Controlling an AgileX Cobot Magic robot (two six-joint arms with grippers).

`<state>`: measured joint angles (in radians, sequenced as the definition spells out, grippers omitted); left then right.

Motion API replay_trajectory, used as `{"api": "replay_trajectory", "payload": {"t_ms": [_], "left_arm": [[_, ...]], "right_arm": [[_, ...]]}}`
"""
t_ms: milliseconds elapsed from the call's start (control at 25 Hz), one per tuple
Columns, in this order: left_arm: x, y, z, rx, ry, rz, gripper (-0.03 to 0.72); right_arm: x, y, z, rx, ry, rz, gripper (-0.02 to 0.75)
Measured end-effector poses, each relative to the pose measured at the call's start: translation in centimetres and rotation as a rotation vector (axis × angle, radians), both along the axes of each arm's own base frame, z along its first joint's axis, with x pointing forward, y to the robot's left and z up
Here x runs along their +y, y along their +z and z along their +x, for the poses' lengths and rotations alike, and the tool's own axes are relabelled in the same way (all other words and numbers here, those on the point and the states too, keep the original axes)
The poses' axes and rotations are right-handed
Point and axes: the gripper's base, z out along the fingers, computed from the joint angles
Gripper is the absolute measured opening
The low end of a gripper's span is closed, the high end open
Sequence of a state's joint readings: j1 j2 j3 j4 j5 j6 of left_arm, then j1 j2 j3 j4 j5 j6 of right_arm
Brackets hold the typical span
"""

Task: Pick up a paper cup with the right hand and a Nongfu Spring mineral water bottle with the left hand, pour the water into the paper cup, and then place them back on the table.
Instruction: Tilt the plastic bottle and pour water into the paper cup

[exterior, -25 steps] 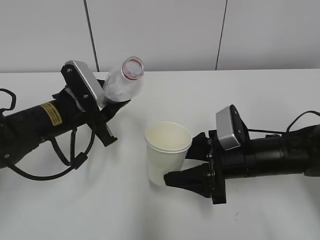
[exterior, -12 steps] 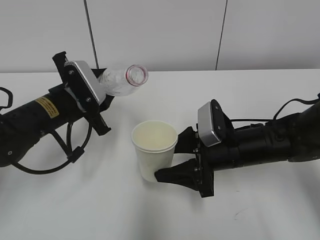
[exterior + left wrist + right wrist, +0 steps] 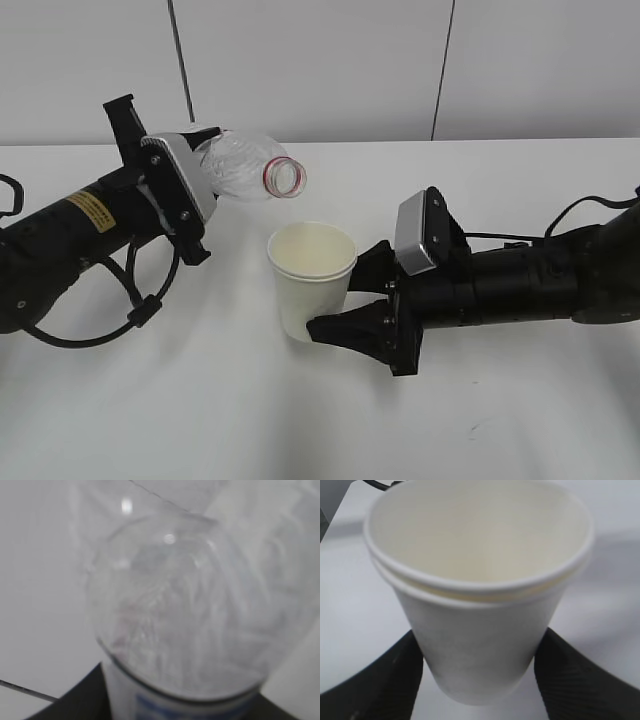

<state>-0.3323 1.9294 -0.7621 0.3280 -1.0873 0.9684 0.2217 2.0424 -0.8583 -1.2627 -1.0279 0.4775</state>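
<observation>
Exterior view: the left hand [image 3: 185, 195] gripped the Nongfu Spring mineral water bottle [image 3: 245, 168] by its body, tipping it nearly level, so that the uncapped, red-ringed mouth pointed down toward the paper cup [image 3: 310, 275] and hung just above and to the left of the cup's rim. The right hand [image 3: 362, 300] held the cup upright, one finger pressed on each side of its lower wall, the cup raised off the white table [image 3: 300, 420]. Only this view showed both arms, the yellow sticker [image 3: 88, 208] on the left forearm and the bottle's position relative to the cup. Left wrist view: the bottle [image 3: 185, 615] filled the frame as blurred clear plastic; water could not be made out. Right wrist view: the cup [image 3: 480, 580] appeared as two nested cream-white cups with rolled rims, its interior looking dry.
</observation>
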Motion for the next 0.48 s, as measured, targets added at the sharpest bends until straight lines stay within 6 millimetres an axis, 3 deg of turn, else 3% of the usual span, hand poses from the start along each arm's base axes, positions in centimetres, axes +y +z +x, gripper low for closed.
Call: {"api": "replay_trajectory", "payload": {"t_ms": [480], "left_arm": [[0.05,0.01,0.04,-0.05,0.006,0.069,0.274]], "right_arm": [[0.02,-0.08,-0.17,-0.004,0.022,-0.011,0.502]]}}
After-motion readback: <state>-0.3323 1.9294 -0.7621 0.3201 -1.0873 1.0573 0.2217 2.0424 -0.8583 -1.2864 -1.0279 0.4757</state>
